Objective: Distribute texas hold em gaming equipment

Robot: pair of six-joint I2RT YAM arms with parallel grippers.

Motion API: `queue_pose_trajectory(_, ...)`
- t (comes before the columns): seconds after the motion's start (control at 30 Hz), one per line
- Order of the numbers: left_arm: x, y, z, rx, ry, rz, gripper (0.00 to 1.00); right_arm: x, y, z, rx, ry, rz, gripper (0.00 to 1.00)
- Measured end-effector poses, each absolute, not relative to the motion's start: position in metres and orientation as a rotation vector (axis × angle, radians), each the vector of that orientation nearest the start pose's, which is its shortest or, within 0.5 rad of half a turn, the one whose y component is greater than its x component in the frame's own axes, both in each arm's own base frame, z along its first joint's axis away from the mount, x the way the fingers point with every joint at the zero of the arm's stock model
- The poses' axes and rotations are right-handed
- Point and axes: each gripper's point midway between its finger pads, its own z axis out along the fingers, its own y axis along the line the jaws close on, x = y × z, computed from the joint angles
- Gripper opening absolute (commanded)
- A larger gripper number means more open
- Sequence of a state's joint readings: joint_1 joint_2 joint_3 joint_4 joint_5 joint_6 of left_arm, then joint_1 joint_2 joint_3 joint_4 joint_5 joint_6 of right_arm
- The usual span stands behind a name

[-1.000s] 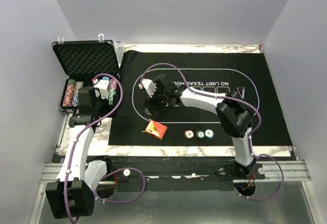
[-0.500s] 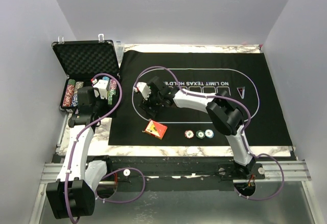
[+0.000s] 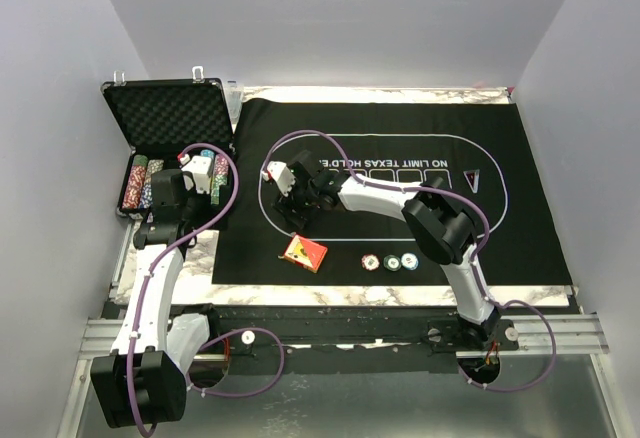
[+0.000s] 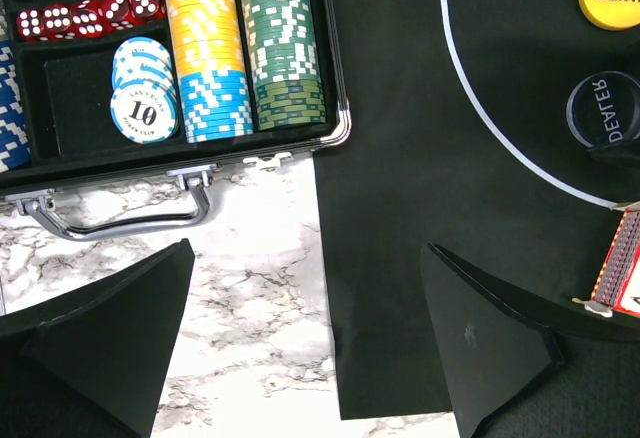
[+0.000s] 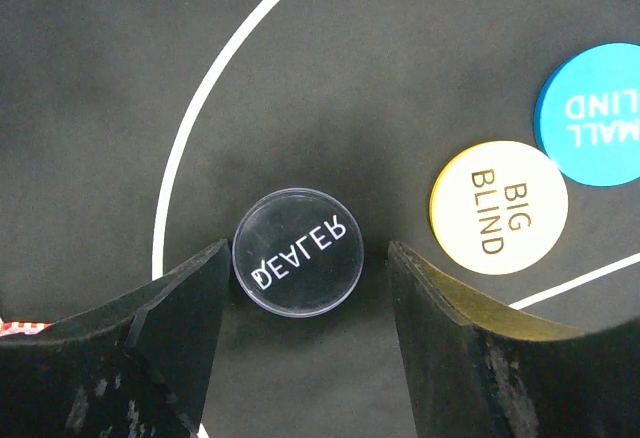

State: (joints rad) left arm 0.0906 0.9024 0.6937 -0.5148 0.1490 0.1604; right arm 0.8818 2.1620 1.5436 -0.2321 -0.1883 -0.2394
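Counted three button discs (image 5: 498, 207), three chips (image 3: 390, 261), one card box (image 3: 305, 252) on black mat (image 3: 520, 158) over marble desk (image 4: 260, 288), grey walls (image 3: 350, 18); found left gripper (image 4: 308, 253) and right gripper (image 5: 307, 248) spread.

On the mat (image 3: 530, 238) lay the dealer button (image 5: 297, 251), card box (image 3: 304, 252) and chips (image 3: 391, 262) (near edge); the case (image 3: 170, 116) sat left of it.

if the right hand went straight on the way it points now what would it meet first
Probably the clear dealer button, lying on the black mat under the right hand; depth is unclear.
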Motion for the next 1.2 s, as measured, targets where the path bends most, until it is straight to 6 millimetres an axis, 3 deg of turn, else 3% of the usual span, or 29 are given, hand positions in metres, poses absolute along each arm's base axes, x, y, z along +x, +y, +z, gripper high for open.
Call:
queue_pose_trajectory(0.33,0.268,0.005,0.133,0.157,2.282,-0.041,0.99,0.322,0.429,0.026,-1.404,2.029,0.508,0.71)
queue_pose_trajectory(0.7,0.268,0.005,0.132,0.156,2.286,-0.042,0.98,0.317,0.433,0.025,-1.436,2.045,0.494,0.49)
queue_pose_trajectory(0.93,0.268,0.005,0.132,0.156,2.286,-0.042,0.98,0.317,0.431,0.026,-1.437,2.065,0.491,0.44)
queue_pose_trajectory(1.2,0.268,0.005,0.132,0.156,2.286,-0.042,0.98,0.322,0.416,0.028,-1.413,2.126,0.479,0.44)
